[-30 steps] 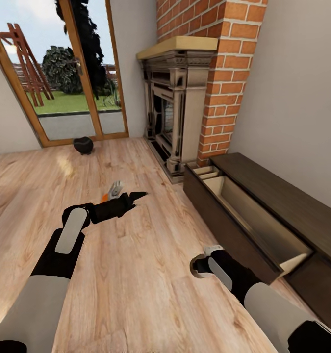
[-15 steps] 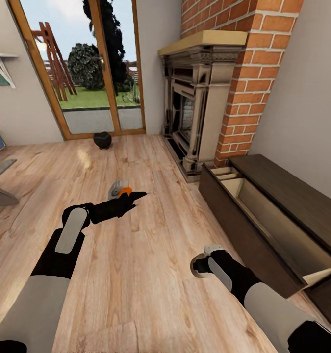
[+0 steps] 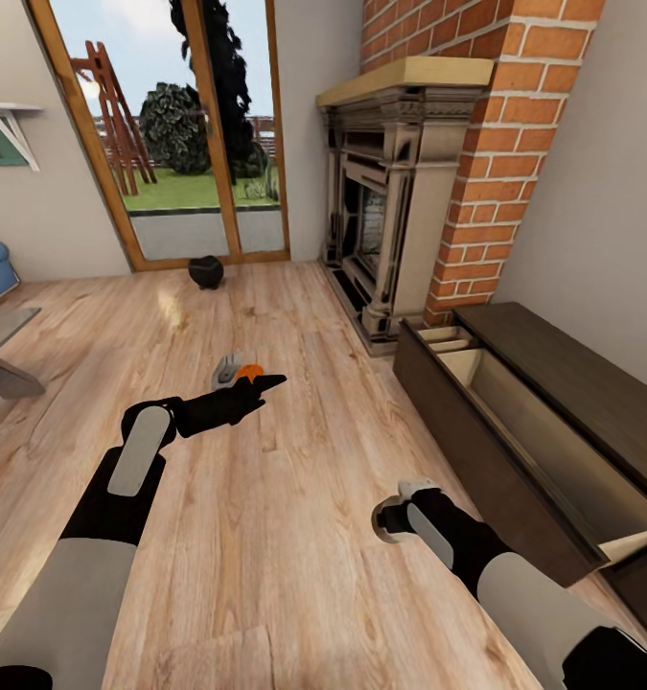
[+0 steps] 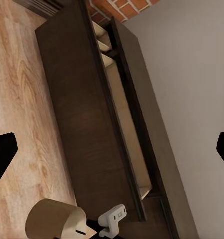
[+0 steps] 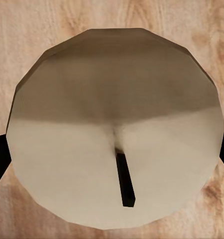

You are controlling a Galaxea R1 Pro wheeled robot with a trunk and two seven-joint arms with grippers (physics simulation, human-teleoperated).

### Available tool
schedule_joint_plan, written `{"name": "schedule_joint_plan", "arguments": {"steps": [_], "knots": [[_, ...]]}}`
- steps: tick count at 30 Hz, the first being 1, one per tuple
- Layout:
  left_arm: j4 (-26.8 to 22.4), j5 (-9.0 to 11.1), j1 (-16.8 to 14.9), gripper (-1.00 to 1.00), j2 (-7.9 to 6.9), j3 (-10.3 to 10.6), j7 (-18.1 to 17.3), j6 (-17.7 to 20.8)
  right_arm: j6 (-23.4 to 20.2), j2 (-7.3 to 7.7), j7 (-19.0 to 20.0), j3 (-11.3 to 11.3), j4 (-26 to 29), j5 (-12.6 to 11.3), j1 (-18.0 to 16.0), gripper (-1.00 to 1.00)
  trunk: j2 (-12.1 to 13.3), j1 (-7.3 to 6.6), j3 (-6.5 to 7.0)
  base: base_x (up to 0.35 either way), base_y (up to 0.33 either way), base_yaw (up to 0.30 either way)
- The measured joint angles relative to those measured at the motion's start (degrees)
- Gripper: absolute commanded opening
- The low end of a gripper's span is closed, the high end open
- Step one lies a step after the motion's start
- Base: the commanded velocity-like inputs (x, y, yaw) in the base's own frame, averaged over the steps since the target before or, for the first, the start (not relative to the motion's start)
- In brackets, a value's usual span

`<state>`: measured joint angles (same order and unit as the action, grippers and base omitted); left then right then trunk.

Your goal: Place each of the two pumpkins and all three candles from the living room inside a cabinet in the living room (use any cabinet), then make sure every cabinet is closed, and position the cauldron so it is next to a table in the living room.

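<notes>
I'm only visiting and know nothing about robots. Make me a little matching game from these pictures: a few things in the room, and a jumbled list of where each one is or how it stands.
Things:
1. cauldron
2. candle
3. cabinet
4. pumpkin

Places or states:
A. against the wall, its long drawer pulled open
B. on the floor just beyond the left gripper
C. between the fingers of the right gripper
D. on the floor by the glass door

Pairs: 1-D, 2-C, 3-A, 4-B
</notes>
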<state>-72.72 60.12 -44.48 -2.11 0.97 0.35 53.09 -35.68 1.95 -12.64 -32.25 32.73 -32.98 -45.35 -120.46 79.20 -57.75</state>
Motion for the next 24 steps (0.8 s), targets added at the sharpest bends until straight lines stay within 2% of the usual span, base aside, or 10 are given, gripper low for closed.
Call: {"name": "schedule_joint_plan", "arguments": {"steps": [11, 24], "knots": [[0.01, 0.02, 0.01, 1.0, 0.0, 0.0, 0.0, 0.0, 0.0, -0.02, -0.18, -0.25, 0.06, 0.09, 0.0, -1.0, 0.0, 0.0, 0.53, 0.0, 0.0, 0.155], [-0.01, 0.01, 0.01, 1.0, 0.0, 0.0, 0.0, 0.0, 0.09, -0.02, -0.2, -0.35, 0.06, 0.21, 0.0, -1.0, 0.0, 0.0, 1.68, 0.0, 0.0, 0.014]]}}
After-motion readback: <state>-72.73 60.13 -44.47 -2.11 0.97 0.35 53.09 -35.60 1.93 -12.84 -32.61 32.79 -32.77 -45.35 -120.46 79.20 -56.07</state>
